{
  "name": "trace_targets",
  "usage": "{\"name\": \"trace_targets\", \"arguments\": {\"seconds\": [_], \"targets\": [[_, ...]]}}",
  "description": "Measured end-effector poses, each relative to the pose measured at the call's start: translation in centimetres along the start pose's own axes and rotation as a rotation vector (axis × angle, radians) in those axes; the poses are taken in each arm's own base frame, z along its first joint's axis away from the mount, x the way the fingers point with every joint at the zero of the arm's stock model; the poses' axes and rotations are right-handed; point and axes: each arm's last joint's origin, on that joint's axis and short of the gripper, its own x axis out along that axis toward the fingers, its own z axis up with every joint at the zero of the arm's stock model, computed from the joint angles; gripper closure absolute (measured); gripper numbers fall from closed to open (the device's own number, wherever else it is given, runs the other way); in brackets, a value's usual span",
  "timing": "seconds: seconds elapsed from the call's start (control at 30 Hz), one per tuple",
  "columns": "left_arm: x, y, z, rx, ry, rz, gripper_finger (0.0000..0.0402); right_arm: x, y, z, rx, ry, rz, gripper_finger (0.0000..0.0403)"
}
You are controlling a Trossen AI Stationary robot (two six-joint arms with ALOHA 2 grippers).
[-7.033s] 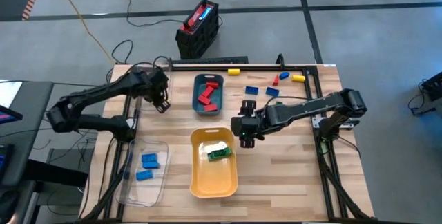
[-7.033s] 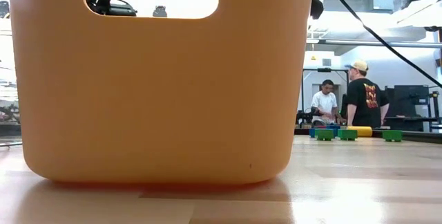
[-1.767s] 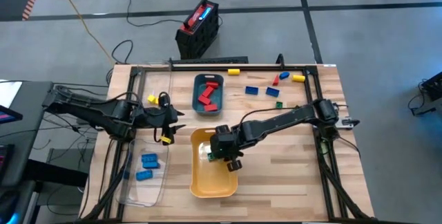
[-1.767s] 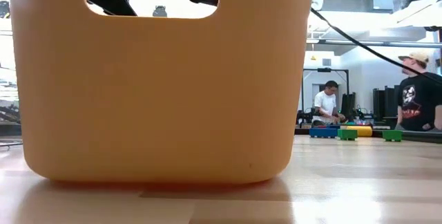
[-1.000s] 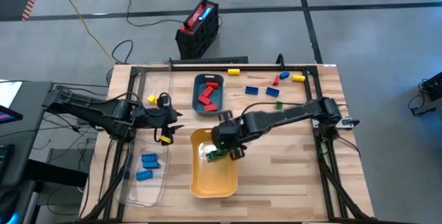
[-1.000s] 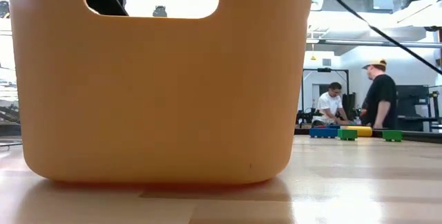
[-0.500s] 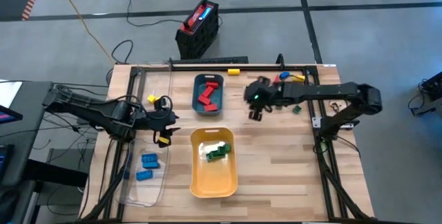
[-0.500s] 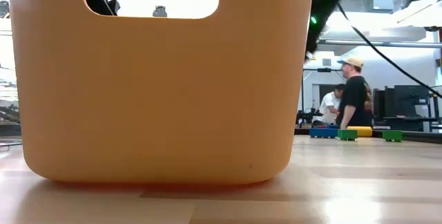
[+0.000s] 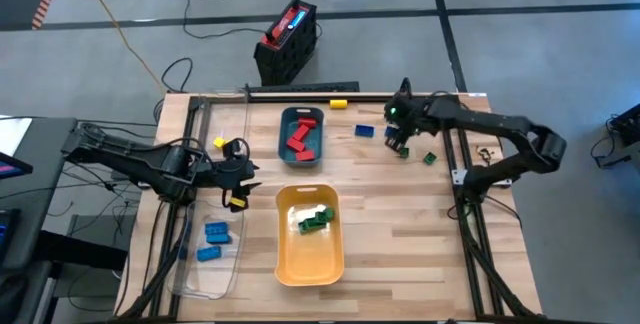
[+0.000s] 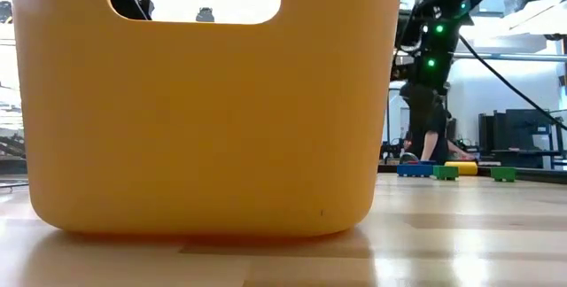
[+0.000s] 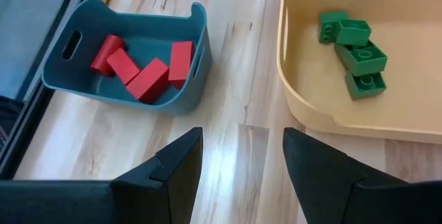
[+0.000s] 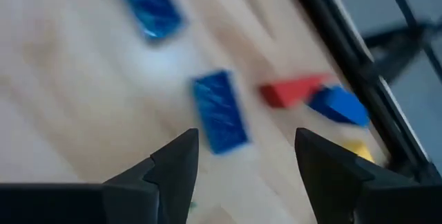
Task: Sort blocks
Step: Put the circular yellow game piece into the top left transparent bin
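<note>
Loose blocks lie at the table's far right: a blue one (image 12: pixel 219 112), a second blue one (image 12: pixel 148 6), a red one (image 12: pixel 290 91) and two green ones (image 9: pixel 429 158). My right gripper (image 9: pixel 400 145) hovers open over them, the blue block just ahead of its fingers (image 12: pixel 245 162). Green blocks (image 11: pixel 356 54) lie in the yellow tray (image 9: pixel 309 260). Red blocks (image 11: pixel 141 72) lie in the teal tray (image 9: pixel 283 140), blue ones (image 9: pixel 214 241) in the clear tray. My left gripper (image 11: pixel 242 162) waits open at the table's left, holding nothing.
One small yellow block lies on the table by my left gripper (image 9: pixel 243 177), and one (image 9: pixel 338 103) at the far edge. A black rail frame (image 9: pixel 458 154) borders the table. The low view is filled by the yellow tray's wall (image 10: pixel 204 101).
My right gripper has swung from above the yellow tray toward the table's far right corner, sinking a little and rolling about its own axis, and now stands over the loose blocks. The green blocks stay in the yellow tray.
</note>
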Motion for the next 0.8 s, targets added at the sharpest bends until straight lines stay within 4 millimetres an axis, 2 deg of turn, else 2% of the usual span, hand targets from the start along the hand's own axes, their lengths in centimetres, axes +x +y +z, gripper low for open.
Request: {"name": "trace_targets", "arguments": {"seconds": [0.13, 0.33, 0.57, 0.8], "targets": [[0.0, 0.0, 0.0, 0.001, 0.000, 0.002, 0.0205, 1.0, -3.0, -0.7, 0.070, 0.074, -0.045, 0.0153], [0.0, 0.0, 0.0, 0.041, -0.002, 0.002, 0.0205, 3.0, -6.1, -1.8, -0.012, 0.229, -0.056, 0.0153], [0.0, 0.0, 0.1, 0.093, -0.006, 0.001, 0.0205, 5.7, -7.7, 0.0, -0.099, 0.416, -0.014, 0.0153], [0.0, 0.1, -0.3, 0.164, 0.031, 0.006, 0.0205, 8.5, -8.7, 2.1, -0.278, 0.550, 0.050, 0.0153]]}}
